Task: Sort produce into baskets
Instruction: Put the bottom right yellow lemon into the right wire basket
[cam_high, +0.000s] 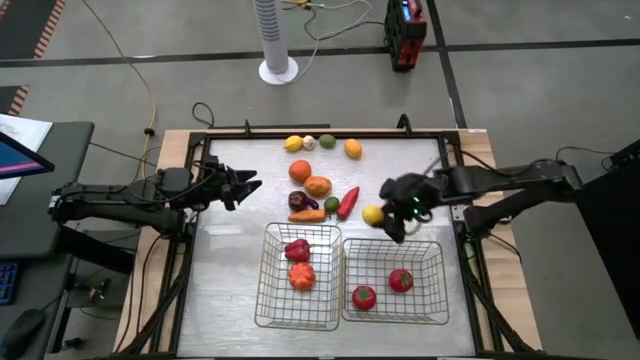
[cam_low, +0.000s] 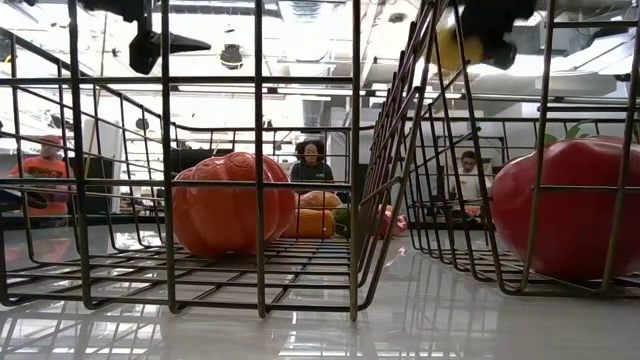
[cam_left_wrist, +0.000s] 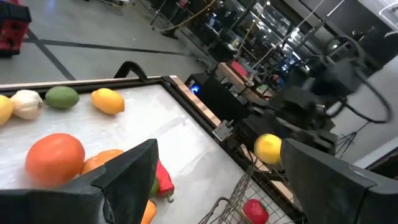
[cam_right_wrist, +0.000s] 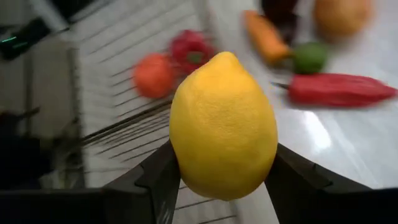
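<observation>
Right gripper (cam_high: 385, 218) holds the lemon (cam_high: 373, 214) clamped across its short axis, raised just beyond the far left corner of the right basket (cam_high: 437, 268), which lies toward the near side; left gripper (cam_high: 245, 187) waits wide open, farther off.

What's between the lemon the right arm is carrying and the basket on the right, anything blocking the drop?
Nothing visible blocks it. The right tool holds the lemon up above the table, just beyond the right basket's open top. Only two red pieces lie inside, toward the near end. The left tool waits, open, across the table.
</observation>
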